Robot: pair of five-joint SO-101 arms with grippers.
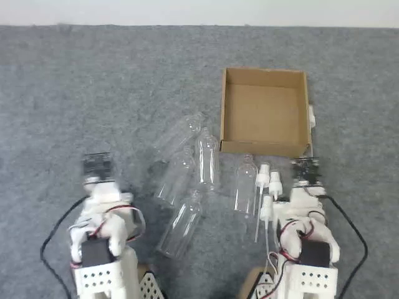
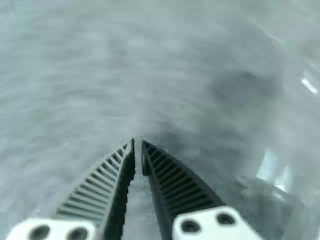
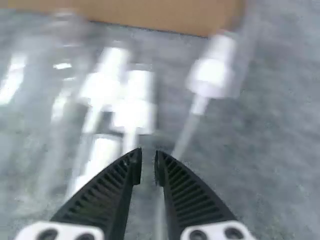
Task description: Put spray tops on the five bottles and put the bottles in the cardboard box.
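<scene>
Both arms at the near edge of the table, nothing held.

You see the left gripper (image 2: pixel 137 145) over bare grey table (image 1: pixel 75 87) near the near left corner; its jaws are almost together, only a thin slit between them, and they hold nothing. The right gripper (image 3: pixel 147 152) is toward the near right corner, its jaws also nearly closed and empty, with the spray tops (image 1: pixel 262 177) lying just in front of it. The five bottles (image 1: pixel 207 159) lie on their sides in the middle of the table, without tops, one of them just beside the spray tops. The cardboard box (image 1: pixel 265 147) stands open toward the far edge, right of the middle, and nothing is inside.
</scene>
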